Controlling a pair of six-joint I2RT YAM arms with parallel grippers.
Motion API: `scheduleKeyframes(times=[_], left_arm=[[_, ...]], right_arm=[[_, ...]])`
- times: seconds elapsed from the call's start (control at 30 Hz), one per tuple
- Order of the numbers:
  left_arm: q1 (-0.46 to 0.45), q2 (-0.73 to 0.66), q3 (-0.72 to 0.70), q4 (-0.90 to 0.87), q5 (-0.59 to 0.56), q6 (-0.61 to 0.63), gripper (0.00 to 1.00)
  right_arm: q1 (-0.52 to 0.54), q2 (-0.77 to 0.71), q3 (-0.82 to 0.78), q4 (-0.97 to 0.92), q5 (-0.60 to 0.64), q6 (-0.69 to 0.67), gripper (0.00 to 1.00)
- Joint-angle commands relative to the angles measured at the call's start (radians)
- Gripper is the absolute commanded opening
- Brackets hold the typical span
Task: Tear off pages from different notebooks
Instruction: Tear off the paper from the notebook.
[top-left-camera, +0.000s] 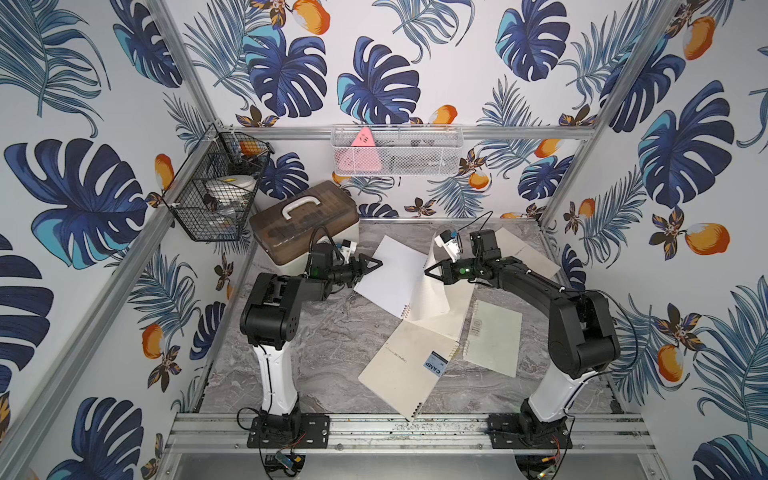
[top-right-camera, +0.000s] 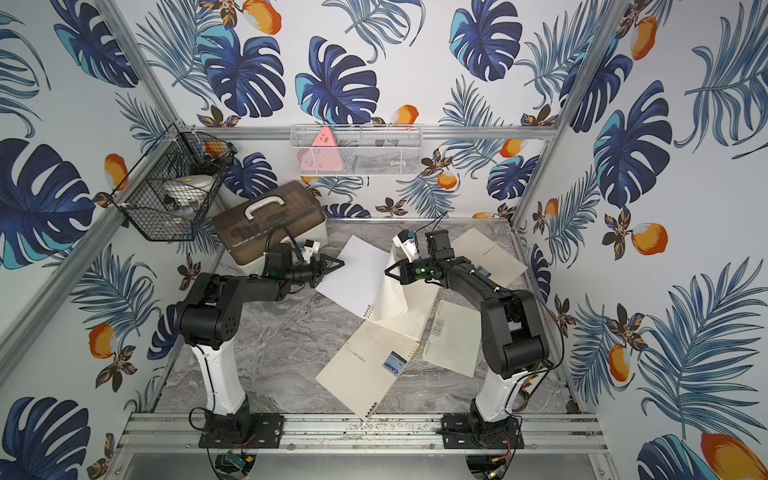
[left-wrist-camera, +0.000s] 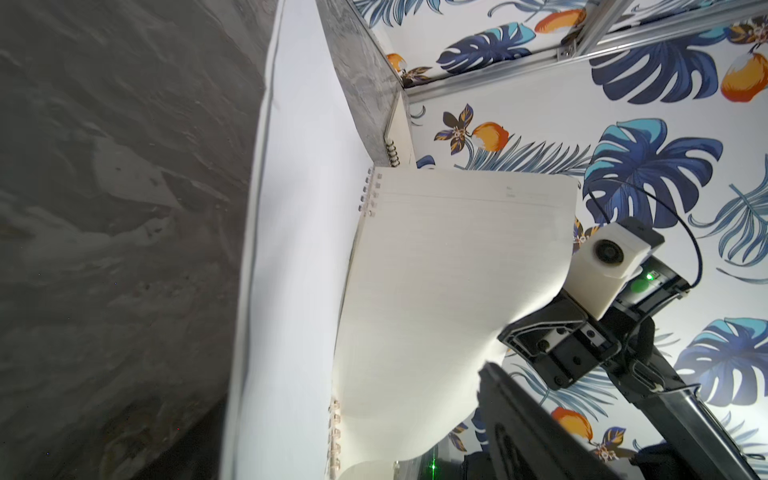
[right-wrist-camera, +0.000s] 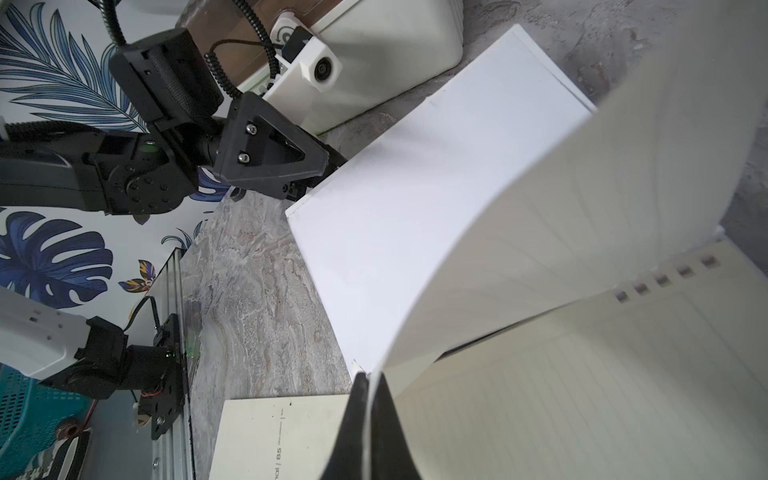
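I'm seeing right claw (right-wrist-camera: 368, 386) pinching a curling page (right-wrist-camera: 540, 249) of the open notebook (top-left-camera: 390, 274) mid-tabletop (top-left-camera: 311, 353); left claw (top-left-camera: 370, 271) hanging open at its edge, brown-lidded box (top-left-camera: 307, 220) crowding behind it, CAMP notebook (top-left-camera: 407, 374) lying nearer me.

Fig.: white "CAMP" is read on the blue rectangular label (top-left-camera: 432, 367) at a corner of the large cream spiral-bound notebook (top-left-camera: 401, 374), in both top views. "B5" is printed on a cream card notebook cover (right-wrist-camera: 266, 419), right wrist view; adj. small print illegible.
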Motion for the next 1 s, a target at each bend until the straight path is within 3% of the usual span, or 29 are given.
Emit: scheduleKeyframes(times=[0.0, 0.17, 0.33, 0.47, 0.57, 0.63, 0.77, 0.97], left_arm=[[-0.001, 0.013, 0.089, -0.238, 0.064, 0.188, 0.82], [-0.017, 0.067, 0.203, -0.372, 0.084, 0.270, 0.80], [-0.045, 0.166, 0.407, -0.692, 0.007, 0.447, 0.75], [-0.051, 0.193, 0.448, -0.654, -0.028, 0.389, 0.70], [-0.063, 0.187, 0.466, -0.684, -0.079, 0.394, 0.61], [-0.072, 0.168, 0.455, -0.684, -0.110, 0.394, 0.46], [-0.079, 0.094, 0.381, -0.641, -0.192, 0.367, 0.25], [-0.084, 0.005, 0.291, -0.640, -0.286, 0.361, 0.14]], right_arm=[[0.000, 0.002, 0.004, 0.013, -0.028, -0.016, 0.00], [0.000, 0.003, 0.000, 0.025, -0.051, -0.020, 0.00], [0.000, -0.001, -0.007, 0.036, -0.080, -0.027, 0.00], [0.002, -0.003, -0.011, 0.029, -0.088, -0.039, 0.00], [0.001, 0.000, -0.006, 0.012, -0.089, -0.049, 0.00], [0.002, 0.000, -0.010, 0.009, -0.072, -0.039, 0.00], [0.002, -0.013, -0.023, -0.016, 0.000, 0.003, 0.00], [-0.011, -0.014, 0.000, -0.097, 0.152, 0.132, 0.27]])
